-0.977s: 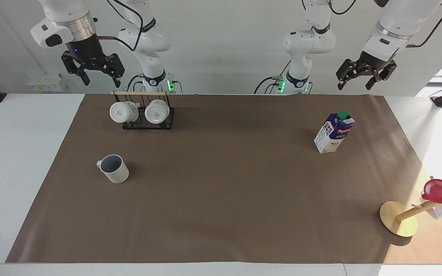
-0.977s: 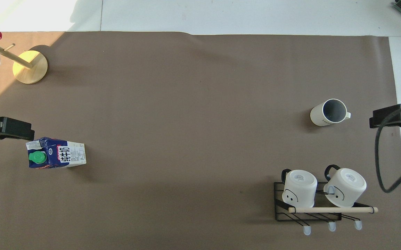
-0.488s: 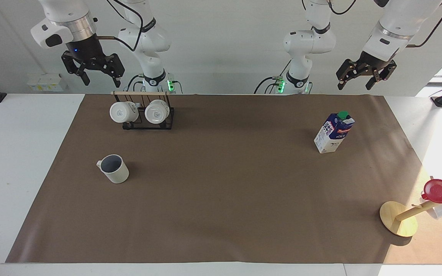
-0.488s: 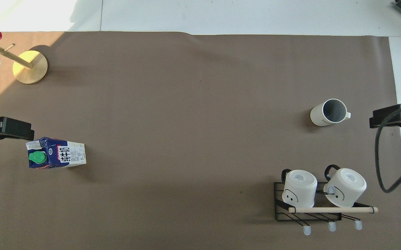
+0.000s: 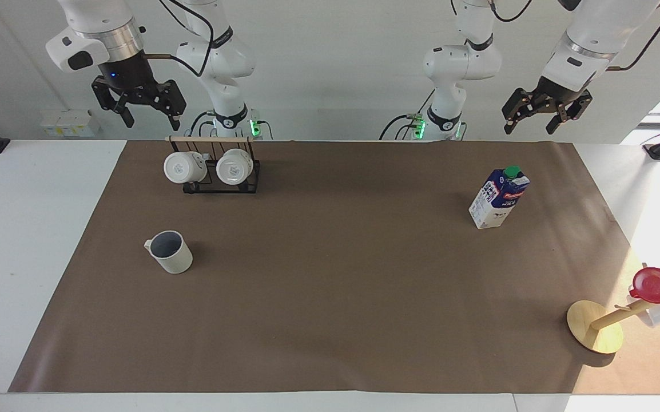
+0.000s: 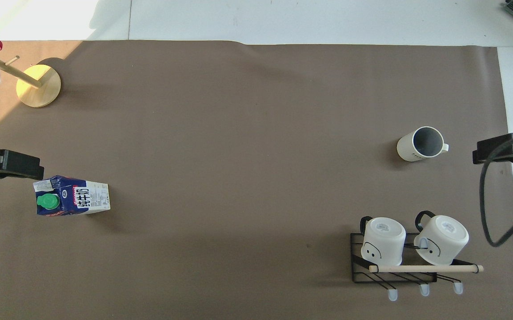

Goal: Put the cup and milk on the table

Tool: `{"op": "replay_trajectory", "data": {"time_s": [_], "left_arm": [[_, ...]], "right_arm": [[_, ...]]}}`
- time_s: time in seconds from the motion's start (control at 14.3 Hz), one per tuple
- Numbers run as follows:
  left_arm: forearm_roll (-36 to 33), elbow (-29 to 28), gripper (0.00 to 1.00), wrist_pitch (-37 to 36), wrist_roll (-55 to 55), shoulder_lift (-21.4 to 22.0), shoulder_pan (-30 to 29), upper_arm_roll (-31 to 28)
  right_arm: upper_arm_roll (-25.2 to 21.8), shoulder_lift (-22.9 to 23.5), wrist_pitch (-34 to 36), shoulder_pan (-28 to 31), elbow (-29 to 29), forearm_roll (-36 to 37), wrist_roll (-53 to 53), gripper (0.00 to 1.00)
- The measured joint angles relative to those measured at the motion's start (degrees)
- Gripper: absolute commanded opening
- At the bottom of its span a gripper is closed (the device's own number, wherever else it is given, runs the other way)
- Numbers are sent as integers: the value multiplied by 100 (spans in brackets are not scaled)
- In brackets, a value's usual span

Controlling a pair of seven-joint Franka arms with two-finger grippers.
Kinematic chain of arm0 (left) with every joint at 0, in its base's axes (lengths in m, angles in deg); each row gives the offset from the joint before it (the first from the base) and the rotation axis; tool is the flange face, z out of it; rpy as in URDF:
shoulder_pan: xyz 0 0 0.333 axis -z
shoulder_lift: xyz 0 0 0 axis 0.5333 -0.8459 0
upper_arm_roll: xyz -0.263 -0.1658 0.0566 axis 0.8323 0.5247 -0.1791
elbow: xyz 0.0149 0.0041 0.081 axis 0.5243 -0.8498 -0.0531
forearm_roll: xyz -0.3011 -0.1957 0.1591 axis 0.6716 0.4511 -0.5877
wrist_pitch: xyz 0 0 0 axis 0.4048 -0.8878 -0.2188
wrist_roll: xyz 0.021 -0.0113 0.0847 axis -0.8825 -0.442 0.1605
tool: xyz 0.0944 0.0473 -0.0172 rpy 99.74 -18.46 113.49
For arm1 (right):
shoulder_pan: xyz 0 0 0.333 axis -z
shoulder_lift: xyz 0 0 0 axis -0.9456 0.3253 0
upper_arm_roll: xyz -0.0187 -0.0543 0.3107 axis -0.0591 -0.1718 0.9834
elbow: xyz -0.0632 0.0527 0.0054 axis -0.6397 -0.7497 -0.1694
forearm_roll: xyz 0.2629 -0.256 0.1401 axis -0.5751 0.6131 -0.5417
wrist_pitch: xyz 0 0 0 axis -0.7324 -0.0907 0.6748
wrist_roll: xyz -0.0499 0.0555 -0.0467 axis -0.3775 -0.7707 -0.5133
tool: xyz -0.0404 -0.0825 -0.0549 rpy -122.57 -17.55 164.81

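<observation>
off-white cup (image 5: pixel 170 252) and blue-white milk carton (image 5: pixel 498 198) upright on the brown-sheeted table (image 5: pixel 330 343)
left gripper (image 5: pixel 545 117) and right gripper (image 5: pixel 142 112) hang spread, empty, above the table's left and right ends.

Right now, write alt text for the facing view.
The cup and the milk stand upright, far apart on the brown-covered table. The left gripper and right gripper hang open above the table's left and right ends, holding nothing.
</observation>
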Motion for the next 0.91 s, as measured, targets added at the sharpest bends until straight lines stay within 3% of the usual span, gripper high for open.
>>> {"op": "replay_trajectory", "data": {"time_s": [0.91], "left_arm": [[0, -1, 100, -92, 6, 3, -33, -46]], "right_arm": [[0, 0, 0, 0, 0, 0, 0, 100]]}}
